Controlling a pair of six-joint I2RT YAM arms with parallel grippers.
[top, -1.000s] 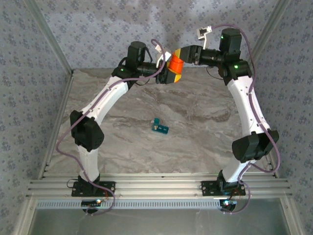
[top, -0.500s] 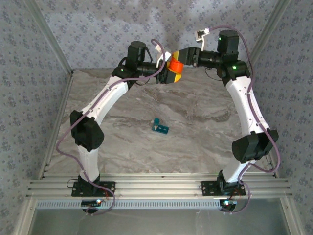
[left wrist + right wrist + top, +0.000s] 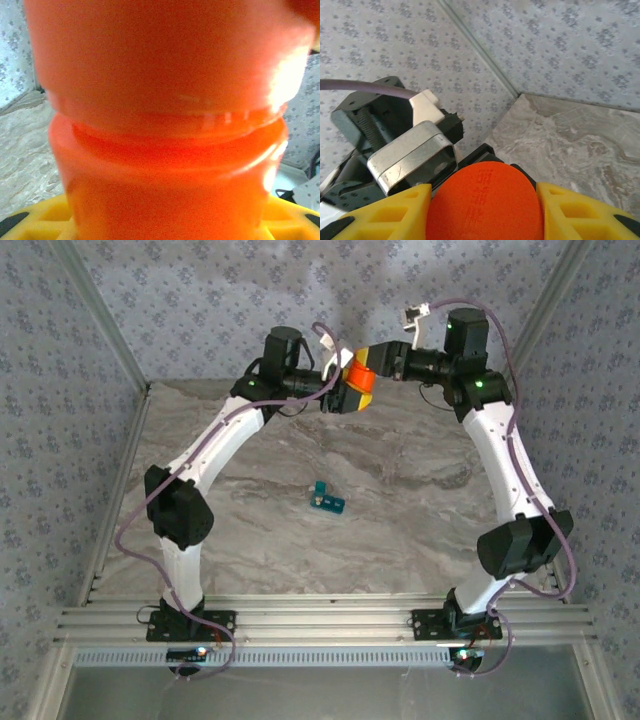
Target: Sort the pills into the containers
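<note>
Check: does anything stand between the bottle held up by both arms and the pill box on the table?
Nothing visible does: no object lies between the bottle and the pill box. But the cap, between the right fingers, is on the bottle, which the left fingers hold.

Soft even light, left wrist close-up blurred, glare on orange bottle (image 3: 165,125)

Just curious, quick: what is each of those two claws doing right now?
Left gripper: closed on the body of the orange pill bottle.
Right gripper: closed on the bottle's orange cap.
</note>
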